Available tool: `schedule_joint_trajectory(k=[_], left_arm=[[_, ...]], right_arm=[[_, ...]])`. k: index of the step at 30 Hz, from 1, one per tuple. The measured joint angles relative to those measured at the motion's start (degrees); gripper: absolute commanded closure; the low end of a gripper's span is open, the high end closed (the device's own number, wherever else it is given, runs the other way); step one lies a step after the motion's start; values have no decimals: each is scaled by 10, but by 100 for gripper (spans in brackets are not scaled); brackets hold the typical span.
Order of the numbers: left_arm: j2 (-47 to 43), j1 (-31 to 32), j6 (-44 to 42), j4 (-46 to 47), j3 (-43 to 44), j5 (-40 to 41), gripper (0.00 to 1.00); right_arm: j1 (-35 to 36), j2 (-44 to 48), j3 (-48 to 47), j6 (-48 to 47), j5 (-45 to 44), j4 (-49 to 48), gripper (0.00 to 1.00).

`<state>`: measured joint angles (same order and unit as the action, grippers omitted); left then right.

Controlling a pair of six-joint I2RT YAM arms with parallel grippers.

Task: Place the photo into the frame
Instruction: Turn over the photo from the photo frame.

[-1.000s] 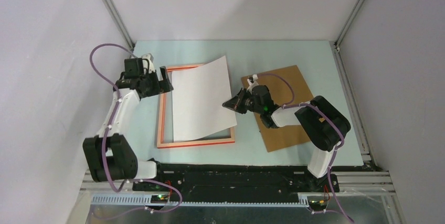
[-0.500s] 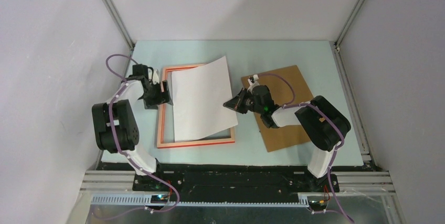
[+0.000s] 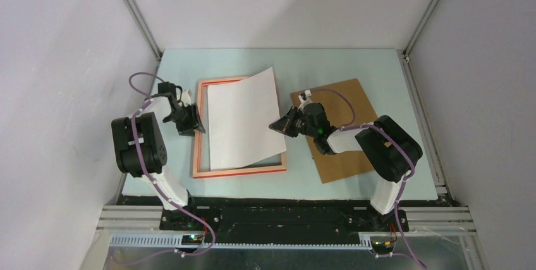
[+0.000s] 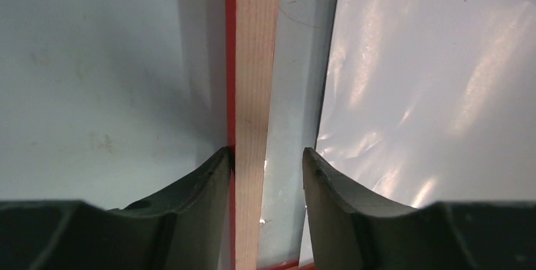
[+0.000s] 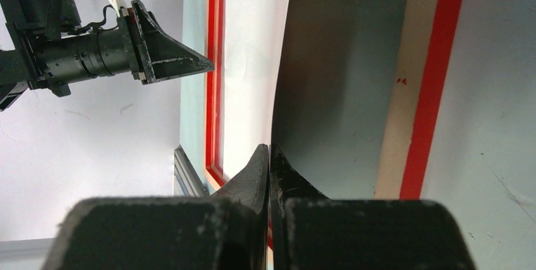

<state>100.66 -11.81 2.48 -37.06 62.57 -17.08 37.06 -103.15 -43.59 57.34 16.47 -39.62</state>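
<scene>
Where the pale blue-green table [image 3: 303,61] spreads out, the frame [image 3: 240,170] lies flat left of centre, its pale wooden back up and its red edge showing round the outside. The photo [image 3: 243,118] lies across it with its white back up, turned a little askew. Its far right corner juts past the frame's far rail, its left part rests inside the opening, and its right edge is raised off the frame.

To the right a brown backing board [image 3: 338,159] lies flat on the table, partly under the right arm. The right gripper [image 3: 278,124] reaches leftward from above the board and is pinched tight on the photo's right edge, holding it up. The wrist view shows the sheet running into the closed fingertips, with shadow beneath it.

The left gripper [image 3: 193,121] is down at the frame's left rail, about half spread and straddling it. Its outer finger [image 4: 212,175] touches the rail's red side. The inner finger [image 4: 322,181] stands inside the opening with a gap to the rail, so the rail is not clamped.
</scene>
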Motion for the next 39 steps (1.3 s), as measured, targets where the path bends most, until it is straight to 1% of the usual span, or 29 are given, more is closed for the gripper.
schedule_joint_trajectory(k=[5,11,16,24,32,39], left_arm=[[0,0,-1,1,-5,-34,53],[-1,-1,-5,4,-30,-80,54],[-7,-2,-9,5,-45,-111,53],[-11,-2,-10,4,-47,-119,48],[-17,-2,-10,2,-47,-116,45],[-23,-2,-10,0,-47,-116,43]], right_arm=[[-1,0,0,-1,-2,0,100],[-7,0,0,-5,-2,0,100],[-12,-1,0,-7,-2,0,100],[-15,-5,0,-45,0,5,100],[-18,-7,-8,-91,11,34,100],[-23,-13,-12,-103,21,39,100]])
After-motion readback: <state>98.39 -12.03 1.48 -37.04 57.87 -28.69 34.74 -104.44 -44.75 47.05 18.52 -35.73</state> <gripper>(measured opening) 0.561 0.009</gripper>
